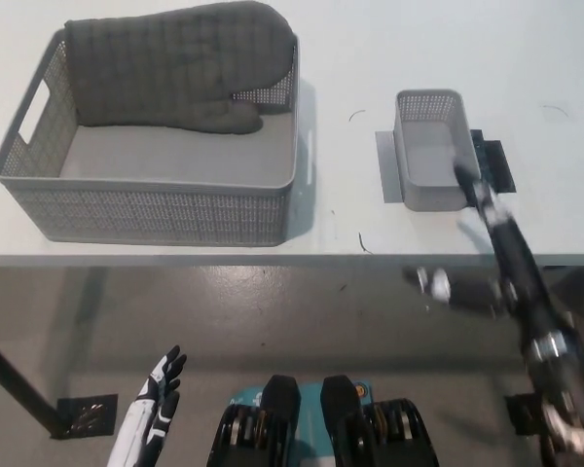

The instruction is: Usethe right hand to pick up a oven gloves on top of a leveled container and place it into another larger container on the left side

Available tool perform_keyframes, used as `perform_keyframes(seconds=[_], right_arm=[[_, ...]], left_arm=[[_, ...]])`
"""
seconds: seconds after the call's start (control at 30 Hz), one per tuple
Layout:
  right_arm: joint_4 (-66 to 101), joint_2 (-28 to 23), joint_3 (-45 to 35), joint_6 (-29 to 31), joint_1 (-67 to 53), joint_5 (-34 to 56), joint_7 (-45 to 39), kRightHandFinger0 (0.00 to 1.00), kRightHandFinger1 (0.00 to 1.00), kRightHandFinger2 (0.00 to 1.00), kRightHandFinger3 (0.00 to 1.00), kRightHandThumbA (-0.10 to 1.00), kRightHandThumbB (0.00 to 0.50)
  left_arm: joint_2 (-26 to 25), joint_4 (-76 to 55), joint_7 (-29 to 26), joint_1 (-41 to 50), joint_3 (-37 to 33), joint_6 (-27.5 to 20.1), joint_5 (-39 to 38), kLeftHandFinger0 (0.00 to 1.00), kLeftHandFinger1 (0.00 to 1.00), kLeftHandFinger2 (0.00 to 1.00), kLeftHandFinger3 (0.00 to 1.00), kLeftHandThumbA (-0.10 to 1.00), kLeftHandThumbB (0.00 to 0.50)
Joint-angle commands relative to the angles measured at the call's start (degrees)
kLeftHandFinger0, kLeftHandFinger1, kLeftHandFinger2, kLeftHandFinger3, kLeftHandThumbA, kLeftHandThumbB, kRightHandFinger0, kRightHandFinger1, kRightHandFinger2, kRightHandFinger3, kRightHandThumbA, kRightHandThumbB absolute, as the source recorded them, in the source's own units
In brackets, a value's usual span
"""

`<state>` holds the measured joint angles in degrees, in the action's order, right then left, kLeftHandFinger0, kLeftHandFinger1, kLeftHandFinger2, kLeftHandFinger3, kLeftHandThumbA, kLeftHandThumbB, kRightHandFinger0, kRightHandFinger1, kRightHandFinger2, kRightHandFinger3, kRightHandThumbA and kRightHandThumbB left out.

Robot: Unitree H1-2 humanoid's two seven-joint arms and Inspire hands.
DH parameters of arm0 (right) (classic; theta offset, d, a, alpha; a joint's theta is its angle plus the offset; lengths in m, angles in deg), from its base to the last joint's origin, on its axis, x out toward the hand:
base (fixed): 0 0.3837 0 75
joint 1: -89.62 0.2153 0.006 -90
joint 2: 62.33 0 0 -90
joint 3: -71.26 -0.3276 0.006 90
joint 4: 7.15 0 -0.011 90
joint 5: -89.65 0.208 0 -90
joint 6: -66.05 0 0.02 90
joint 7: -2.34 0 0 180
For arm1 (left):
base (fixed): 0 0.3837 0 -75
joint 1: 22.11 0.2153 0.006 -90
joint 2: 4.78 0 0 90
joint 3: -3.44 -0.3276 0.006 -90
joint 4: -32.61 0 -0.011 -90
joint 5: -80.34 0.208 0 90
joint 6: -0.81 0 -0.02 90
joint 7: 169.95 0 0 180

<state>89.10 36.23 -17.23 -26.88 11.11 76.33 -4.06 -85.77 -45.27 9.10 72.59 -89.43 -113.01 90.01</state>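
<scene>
A grey quilted oven glove (pixel 170 66) lies in the large grey mesh basket (pixel 156 209) at the table's left, its top leaning over the far rim. The small grey container (pixel 428 151) stands bare at the right of the table on a flat stand. My black right hand (pixel 457 290) is blurred with motion, its fingers still over the table by the small container's right end, holding nothing; its fingers are too smeared to read. My white left hand (pixel 154 404) hangs at the lower left, fingers apart and holding nothing.
The white table's front edge (pixel 273 259) crosses the middle of the picture, with grey floor below. A dark pole and floor plate (pixel 83 413) stand at the lower left.
</scene>
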Motion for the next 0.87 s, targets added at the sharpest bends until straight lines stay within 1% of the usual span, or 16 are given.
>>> perform_keyframes(seconds=[0.0, 0.03, 0.07, 0.1, 0.17, 0.2, 0.27, 0.33, 0.4, 0.47, 0.5, 0.53, 0.57, 0.67, 0.77, 0.83], right_arm=[[25.96, -0.75, -1.0, 16.01, -19.62, 24.24, -1.45, 1.0, 1.0, 1.0, 1.0, 1.0, 0.329], [23.47, -0.82, -1.48, 15.33, -20.03, 23.13, -1.92, 1.0, 1.0, 1.0, 1.0, 1.0, 0.326], [20.87, -0.4, -2.02, 14.12, -20.55, 21.88, -1.88, 1.0, 1.0, 1.0, 1.0, 1.0, 0.377], [19.47, -0.05, -2.23, 13.47, -21.02, 21.57, -1.8, 1.0, 1.0, 1.0, 1.0, 1.0, 0.387], [15.69, 0.41, -2.44, 14.46, -21.15, 22.05, -2.18, 1.0, 1.0, 1.0, 1.0, 1.0, 0.381], [13.89, 0.6, -2.58, 14.88, -21.02, 22.02, -2.19, 1.0, 1.0, 1.0, 1.0, 1.0, 0.391], [8.74, 0.86, -2.66, 16.46, -20.18, 20.8, -2.19, 1.0, 1.0, 1.0, 1.0, 1.0, 0.357], [4.51, 0.73, -2.57, 15.48, -19.24, 19.25, -2.1, 1.0, 1.0, 1.0, 1.0, 1.0, 0.361], [1.99, 0.4, -2.59, 16.18, -18.29, 19.22, -2.42, 1.0, 1.0, 1.0, 1.0, 1.0, 0.335], [-2.05, 0.0, -2.24, 18.09, -17.74, 18.66, -2.87, 1.0, 1.0, 1.0, 1.0, 1.0, 0.284], [-3.78, -0.3, -2.08, 19.02, -17.2, 18.75, -3.27, 1.0, 1.0, 1.0, 1.0, 1.0, 0.273], [-6.47, -0.7, -1.8, 19.65, -16.43, 18.21, -3.56, 1.0, 1.0, 1.0, 1.0, 1.0, 0.29], [-7.76, -0.85, -1.72, 19.84, -16.04, 18.07, -3.69, 1.0, 1.0, 1.0, 1.0, 1.0, 0.279], [-9.94, -1.31, -1.75, 19.51, -14.74, 18.28, -4.19, 1.0, 1.0, 1.0, 1.0, 1.0, 0.224], [-10.17, -1.51, -1.81, 19.24, -14.59, 18.05, -3.94, 1.0, 1.0, 1.0, 1.0, 1.0, 0.207], [-9.96, -1.56, -1.58, 19.21, -14.59, 18.09, -4.14, 1.0, 1.0, 1.0, 1.0, 1.0, 0.213]], left_arm=[[-0.69, -0.94, 0.24, -3.1, -0.49, -1.31, 1.05, 1.0, 1.0, 1.0, 1.0, 1.0, 0.106], [-0.69, -0.9, 0.22, -3.2, -0.47, -1.3, 1.06, 1.0, 1.0, 1.0, 1.0, 1.0, 0.108], [-0.72, -0.72, -0.12, -3.29, -0.47, -1.42, 1.7, 1.0, 1.0, 1.0, 1.0, 1.0, 0.109], [-0.76, -0.62, -0.19, -3.37, -0.5, -1.4, 1.96, 1.0, 1.0, 1.0, 1.0, 1.0, 0.11], [-0.72, -0.46, 0.05, -3.7, -0.51, -1.08, 1.56, 1.0, 1.0, 1.0, 1.0, 1.0, 0.115], [-0.68, -0.57, 0.49, -3.76, -0.55, -0.8, 0.84, 1.0, 1.0, 1.0, 1.0, 1.0, 0.12], [-0.69, -0.58, 0.4, -3.79, -0.66, -0.87, 1.21, 1.0, 1.0, 1.0, 1.0, 1.0, 0.129], [-0.61, -0.52, 0.44, -3.77, -0.69, -0.59, 1.09, 1.0, 1.0, 1.0, 1.0, 1.0, 0.13], [-0.55, -0.21, 0.03, -4.25, -0.75, -0.98, 1.67, 1.0, 1.0, 1.0, 1.0, 1.0, 0.12], [-0.63, -0.5, 0.12, -4.05, -0.84, -0.71, 1.77, 1.0, 1.0, 1.0, 1.0, 1.0, 0.107], [-0.59, -0.48, 0.05, -4.14, -0.8, -0.75, 1.74, 1.0, 1.0, 1.0, 1.0, 1.0, 0.109], [-0.54, -0.65, -0.02, -4.15, -0.78, -0.37, 1.9, 1.0, 1.0, 1.0, 1.0, 1.0, 0.114], [-0.58, -0.58, 0.04, -4.17, -0.81, -0.45, 1.89, 1.0, 1.0, 1.0, 1.0, 1.0, 0.116], [-0.6, -0.33, 0.06, -4.13, -0.86, -1.01, 1.84, 1.0, 1.0, 1.0, 1.0, 1.0, 0.117], [-0.41, -0.23, 0.1, -4.06, -1.05, -0.68, 2.04, 1.0, 1.0, 1.0, 1.0, 1.0, 0.129], [-0.35, -0.5, 0.47, -3.99, -1.05, -0.17, 1.37, 1.0, 1.0, 1.0, 1.0, 1.0, 0.137]])
